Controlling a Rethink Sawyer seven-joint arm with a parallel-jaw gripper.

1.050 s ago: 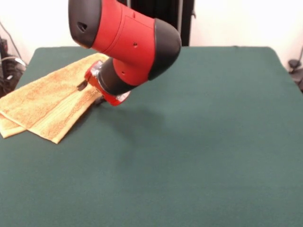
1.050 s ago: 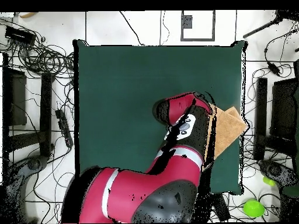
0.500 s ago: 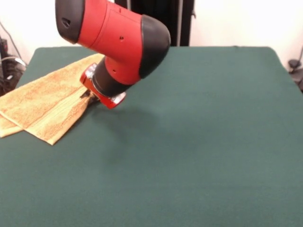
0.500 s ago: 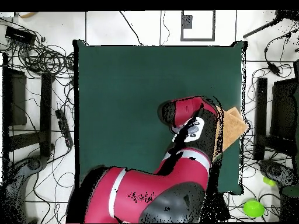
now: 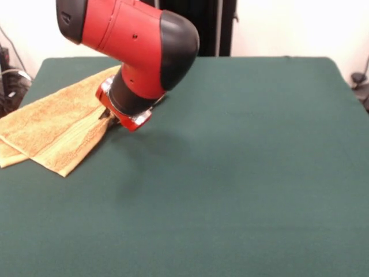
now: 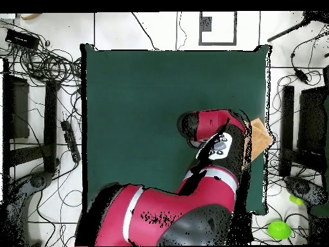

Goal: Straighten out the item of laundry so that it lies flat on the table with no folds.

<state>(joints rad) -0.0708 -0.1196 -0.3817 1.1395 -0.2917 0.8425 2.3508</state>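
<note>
Lying folded over itself at one side edge of the table (image 5: pixel 242 173), the orange-tan towel (image 5: pixel 52 130) is seen doubled, one layer stacked on another, a corner hanging past the table's border; a paler band is faintly seen near its lower edge. Gripper (image 5: pixel 109 117): set down at the towel's inner edge, mostly hidden beneath the red and black arm (image 5: pixel 132 46); it is clenched on cloth. Step in hand, as judged: the top layer is to be taken and drawn toward the table's middle. Advice: only the upper layer should be pinched, near its free edge; the pull should be kept low and steady, so that the fold is opened rather than the whole towel dragged.
</note>
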